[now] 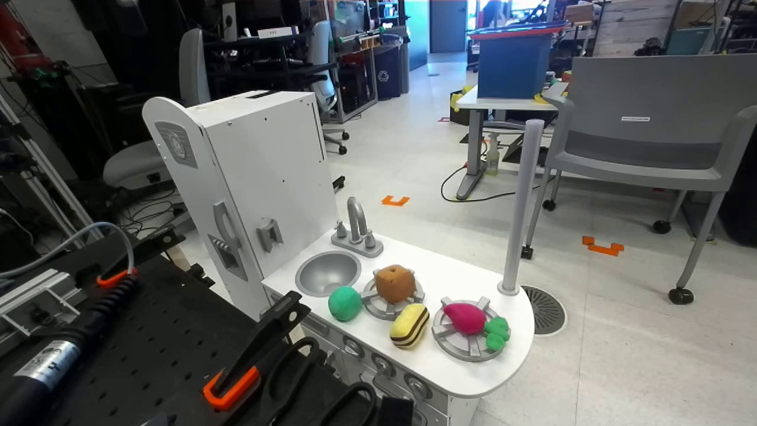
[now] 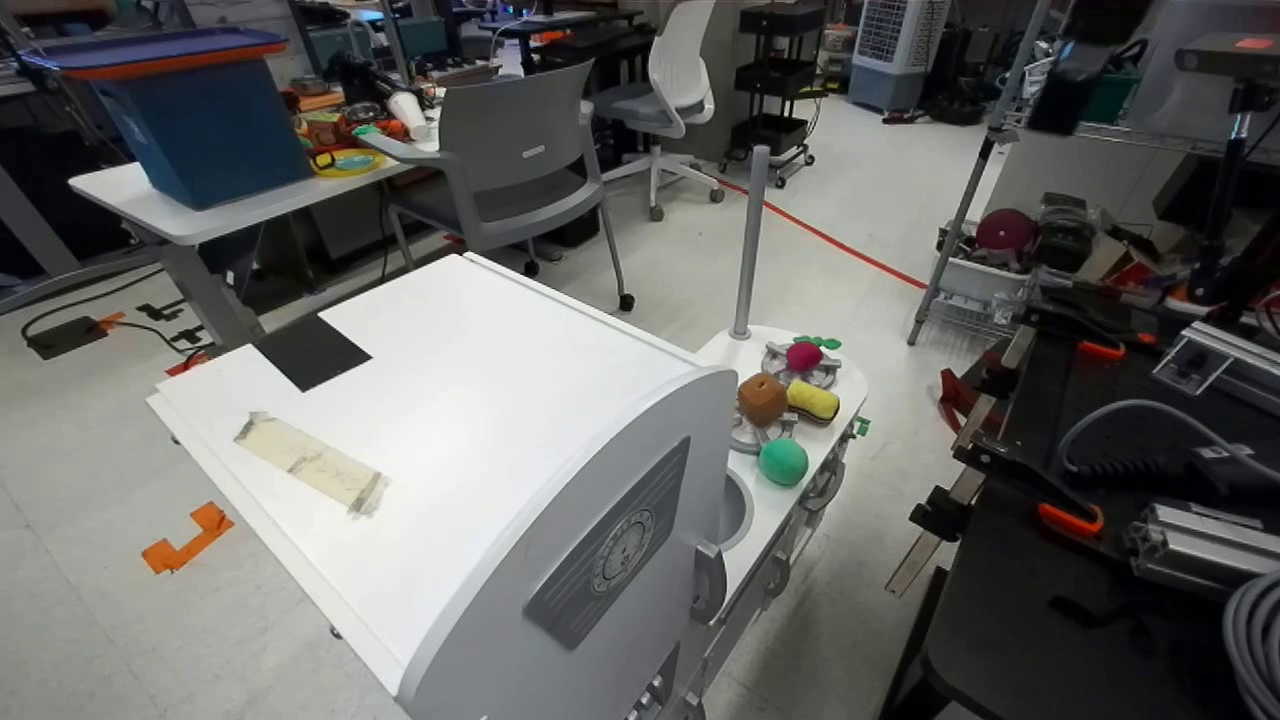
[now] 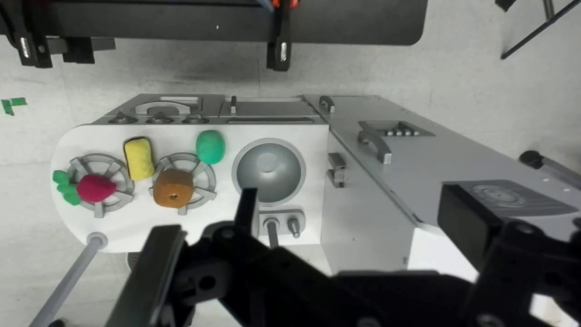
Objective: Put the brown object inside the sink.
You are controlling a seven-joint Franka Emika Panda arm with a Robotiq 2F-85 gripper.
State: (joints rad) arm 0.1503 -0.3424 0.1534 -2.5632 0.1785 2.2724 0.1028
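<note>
Rounded brown plush-look lump [image 3: 173, 187] on spoked grey burner [image 3: 205, 194], L of round grey sink [image 3: 268, 182] in wrist view; claw [image 3: 333, 214] apart.

The two-fingered gripper [image 3: 347, 211], seen in the wrist view, enters from the lower edge and points roughly downward, its black linkages [image 3: 290, 270] cut off by the bottom and right borders. The fingers [image 3: 467, 227] stand spread, a broad gap lying between them, and the one toward the right of the view presents a flat, dark pad; its nearer parts are slightly blurred.
</note>
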